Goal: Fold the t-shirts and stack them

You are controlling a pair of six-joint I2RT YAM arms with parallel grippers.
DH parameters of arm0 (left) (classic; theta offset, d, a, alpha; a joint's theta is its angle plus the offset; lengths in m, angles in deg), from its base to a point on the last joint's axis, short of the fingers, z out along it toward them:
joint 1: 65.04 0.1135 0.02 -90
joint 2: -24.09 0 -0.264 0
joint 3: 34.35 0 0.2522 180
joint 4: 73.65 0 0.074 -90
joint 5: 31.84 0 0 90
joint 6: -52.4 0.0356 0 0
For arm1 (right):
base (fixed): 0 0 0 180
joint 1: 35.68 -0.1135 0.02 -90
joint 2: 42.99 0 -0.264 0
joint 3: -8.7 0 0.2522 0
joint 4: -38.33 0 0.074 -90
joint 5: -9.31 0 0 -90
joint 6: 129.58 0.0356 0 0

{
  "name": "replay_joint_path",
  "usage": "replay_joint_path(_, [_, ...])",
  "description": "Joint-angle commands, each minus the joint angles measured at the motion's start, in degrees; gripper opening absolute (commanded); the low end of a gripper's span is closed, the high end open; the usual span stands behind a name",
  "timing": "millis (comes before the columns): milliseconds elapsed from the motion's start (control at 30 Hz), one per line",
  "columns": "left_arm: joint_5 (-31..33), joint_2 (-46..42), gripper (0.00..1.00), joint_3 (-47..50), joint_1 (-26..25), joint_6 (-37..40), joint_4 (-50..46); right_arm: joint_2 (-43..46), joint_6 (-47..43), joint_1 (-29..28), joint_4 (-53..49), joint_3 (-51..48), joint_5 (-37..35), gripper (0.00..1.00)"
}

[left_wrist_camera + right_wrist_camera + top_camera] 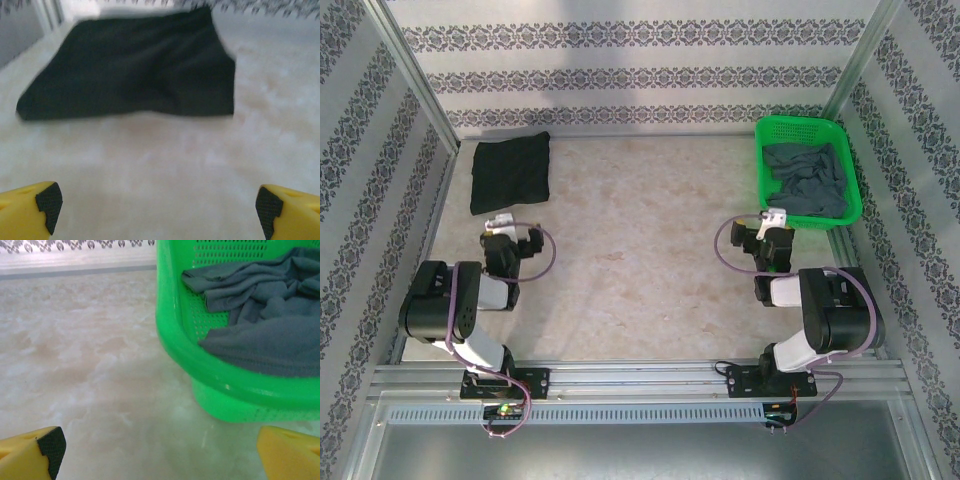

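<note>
A black t-shirt (510, 171) lies folded flat at the table's far left; the left wrist view shows the same black t-shirt (135, 70) just ahead of the fingers. My left gripper (510, 232) hovers open a little nearer than it, nothing between its yellow fingertips (42, 210). A slate grey t-shirt (807, 180) lies crumpled inside the green basket (763, 140) at the far right, and the right wrist view shows this grey t-shirt (260, 315) over the basket rim (175, 335). My right gripper (767, 228) stands open and empty just in front of the basket.
Patterned walls and metal rails close the table on three sides. The pale marble tabletop (640, 230) stretches between the two arms. The basket sits close against the right rail.
</note>
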Motion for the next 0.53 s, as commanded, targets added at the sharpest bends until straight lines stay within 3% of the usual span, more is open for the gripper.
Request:
replay_joint_path(0, [-1.7, -0.6, 1.0, -1.1, -0.7, 2.3, -2.6, 0.2, -1.7, -1.5, -0.6, 2.6, 0.2, 0.98])
replay_joint_path(500, [-1.6, -0.9, 1.0, -1.2, -0.7, 2.3, -3.3, 0.5, -3.6, -2.3, -0.1, 2.1, 2.4, 0.98])
